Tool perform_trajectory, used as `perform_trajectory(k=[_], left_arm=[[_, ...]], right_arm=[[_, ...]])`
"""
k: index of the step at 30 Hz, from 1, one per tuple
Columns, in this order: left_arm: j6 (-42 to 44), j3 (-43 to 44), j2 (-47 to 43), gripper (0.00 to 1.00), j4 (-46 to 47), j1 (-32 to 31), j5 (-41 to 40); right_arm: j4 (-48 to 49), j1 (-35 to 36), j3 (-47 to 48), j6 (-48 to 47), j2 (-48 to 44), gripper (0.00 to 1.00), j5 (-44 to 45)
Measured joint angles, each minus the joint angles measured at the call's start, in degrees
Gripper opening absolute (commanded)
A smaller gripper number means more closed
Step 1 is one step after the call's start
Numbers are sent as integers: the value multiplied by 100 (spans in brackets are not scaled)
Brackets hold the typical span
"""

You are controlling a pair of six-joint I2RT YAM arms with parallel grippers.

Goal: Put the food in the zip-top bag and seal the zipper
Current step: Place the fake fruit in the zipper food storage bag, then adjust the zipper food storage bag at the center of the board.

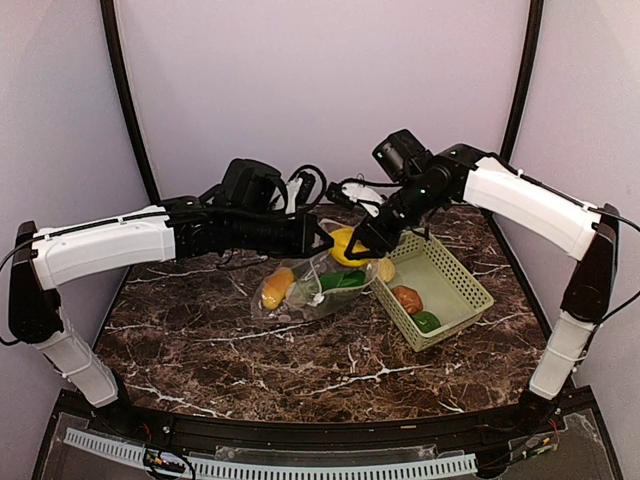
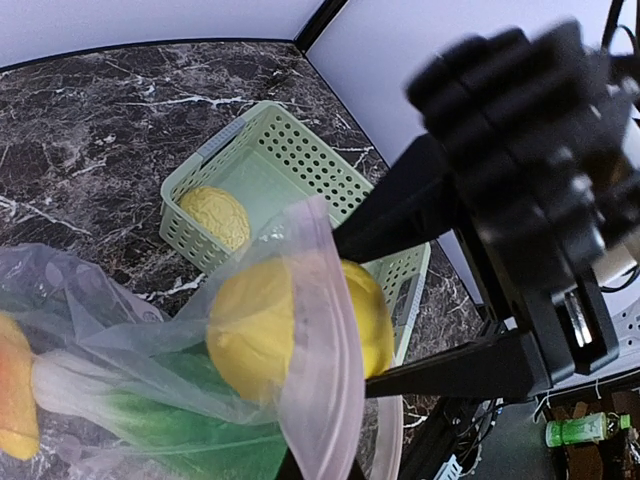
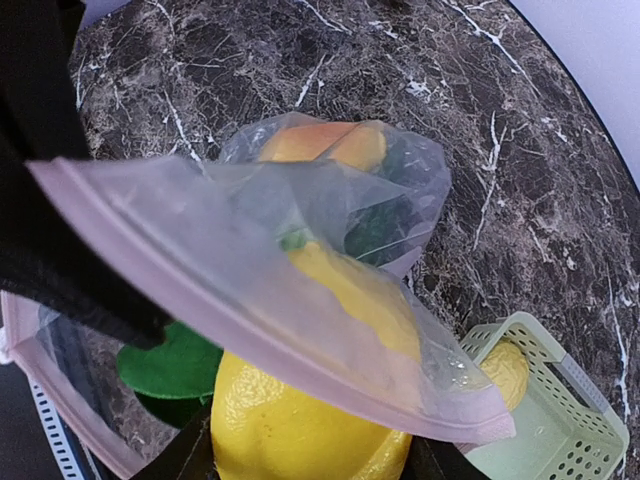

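The lemon (image 3: 300,430) is clamped between the two fingers of my right claw (image 1: 365,243), sitting halfway into the mouth of the zip-top bag (image 1: 305,300); its far part is already under the clear film and its near part is bare. It is bright yellow with a finely pitted skin. The upper lip of the bag lies across the top of it, and the zipper (image 3: 250,305) runs along that lip as a flat pinkish-white band, slanting across my right wrist view. My left claw (image 1: 322,238) is closed on the bag's mouth edge and holds that lip lifted off the worktop (image 1: 200,330), just beside the right claw. The rest of the bag lies slack on the dark, white-veined marble, reaching toward my left arm. Inside it the orange piece (image 1: 277,288) rests at the closed end and the bok choy (image 1: 340,280) lies nearer the mouth, white stem and green leaf showing through the plastic. Just to the right of the bag stands the light-green lattice basket (image 1: 445,265), holding a pale yellow, rough-skinned round piece at the end nearest the bag, the brown potato (image 1: 407,298) and the green pepper (image 1: 427,321).
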Motion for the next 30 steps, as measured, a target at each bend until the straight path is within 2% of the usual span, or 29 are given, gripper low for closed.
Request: perform_trajectory(k=[3, 6, 7, 8, 9, 10, 19, 27, 30], left_arm=[[-26, 15, 24, 1, 20, -74, -2], [-92, 55, 125, 1, 101, -105, -15], [-109, 70, 170, 1, 127, -116, -22], [-125, 79, 199, 1, 140, -122, -28], [-129, 83, 219, 1, 153, -131, -48], [-136, 83, 223, 1, 140, -138, -101], [-131, -208, -105, 1, 289, -144, -671], [85, -376, -588, 1, 74, -7, -1272], [280, -483, -1132, 1, -208, 275, -1700]], right_arm=[[-22, 31, 153, 28, 140, 53, 79], [-35, 59, 293, 85, 280, 59, 179], [-35, 66, 326, 105, 321, 65, 205], [-39, 68, 345, 118, 367, 74, 219], [-50, 70, 363, 136, 393, 92, 223], [-79, 70, 378, 138, 428, 98, 240], [-151, 94, 339, 103, 208, 99, -83], [-20, 17, -76, -179, -1344, 99, -140], [127, -195, -339, -221, -1716, 99, -140]])
